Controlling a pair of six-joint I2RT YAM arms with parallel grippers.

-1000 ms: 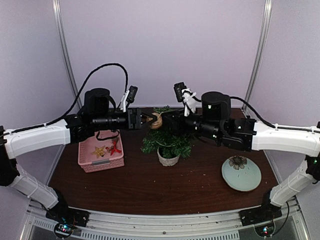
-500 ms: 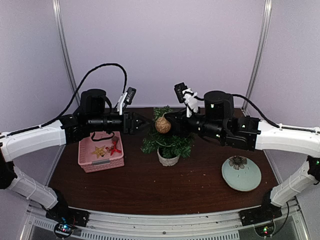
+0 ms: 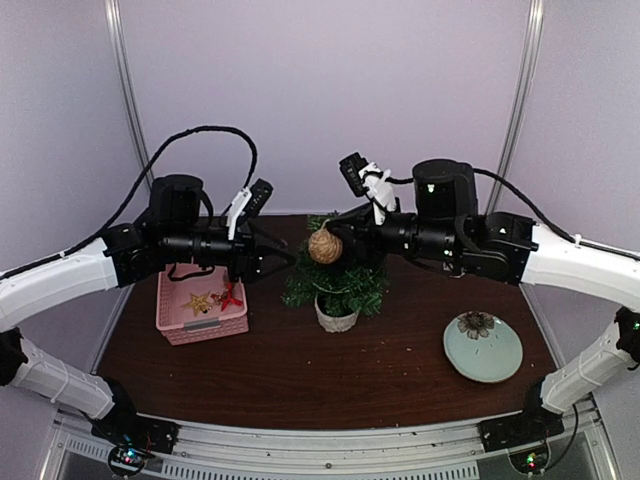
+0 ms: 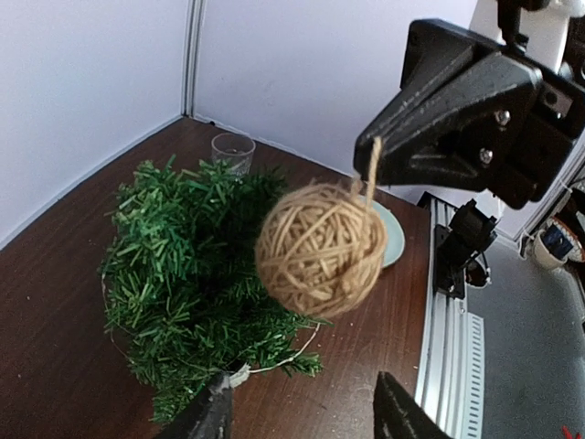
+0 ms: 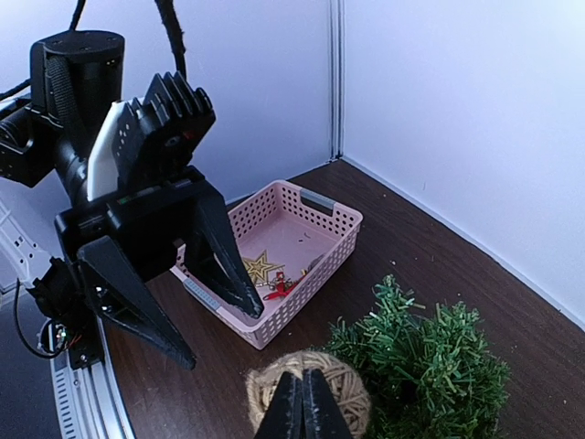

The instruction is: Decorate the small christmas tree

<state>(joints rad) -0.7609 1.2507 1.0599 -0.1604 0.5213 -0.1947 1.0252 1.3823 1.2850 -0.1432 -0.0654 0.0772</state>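
Top external view gives me one small christmas tree [image 3: 335,285] standing mid-surface, toward the back. Its bushy, needle-like green foliage rises from one round white pot [image 3: 337,320]. The surface [image 3: 300,380] is dark brown with a wood-grain look.

Left of the tree sits one pink plastic basket [image 3: 200,318], rectangular with latticed walls. I count two ornaments in it that I can make out: a gold star [image 3: 199,301] and a red piece [image 3: 230,297] whose shape I cannot tell. Right of the tree lies one pale green round plate [image 3: 483,350], smooth and glossy, with a dark flower shape [image 3: 476,323] on it.

My right pincer [image 3: 337,228] has its black fingers pressed together on the thin string loop of one twine ball [image 3: 325,245]. The ball is a tan sphere wound from rough cord. On the left wrist camera it [image 4: 320,249] dangles from that pincer [image 4: 370,163] just above the tree's crown [image 4: 196,256].

My left pincer [image 3: 288,257] points at the ball from the basket side. The right wrist camera shows its two wedge-shaped fingers [image 5: 224,265] spread apart with nothing between them.

Behind the tree, the left wrist view also shows one small clear glass cup [image 4: 232,149] in the corner.
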